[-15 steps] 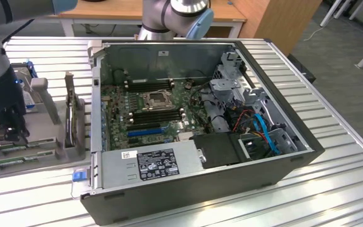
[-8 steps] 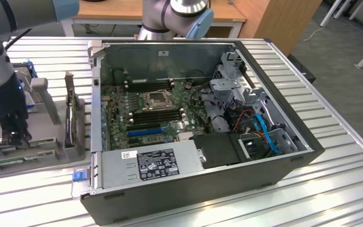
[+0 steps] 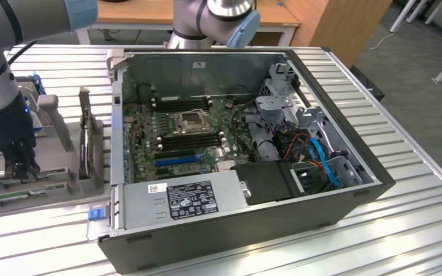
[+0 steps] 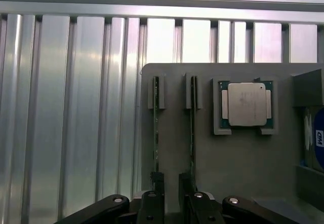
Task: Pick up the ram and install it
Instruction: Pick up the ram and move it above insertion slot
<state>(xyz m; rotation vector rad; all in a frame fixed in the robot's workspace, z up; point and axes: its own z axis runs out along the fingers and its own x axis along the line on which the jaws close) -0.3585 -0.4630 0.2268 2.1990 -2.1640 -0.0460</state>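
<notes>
The main risk, as I judge it, is a finger coming down on the thin top edge of a board. In the wrist view the gripper [image 4: 171,186] hangs over the grey holder [image 4: 243,168]. One finger lines up with the first ram stick [image 4: 156,127] and the other sits just beside the second ram stick [image 4: 192,127]. Both sticks stand on edge in their own slots, close together. A small error sideways could press on a stick or bend it, or catch both at once. A grip near one end could let the stick tilt as it lifts. The processor [image 4: 246,104] lies in its pocket beside them, out of the way.

The fingers stand narrow, with bare holder showing in the gap and nothing held. At the exterior view's left the arm reaches straight down, its gripper low over the holder, well apart from the open computer case [image 3: 244,241] at the middle.
</notes>
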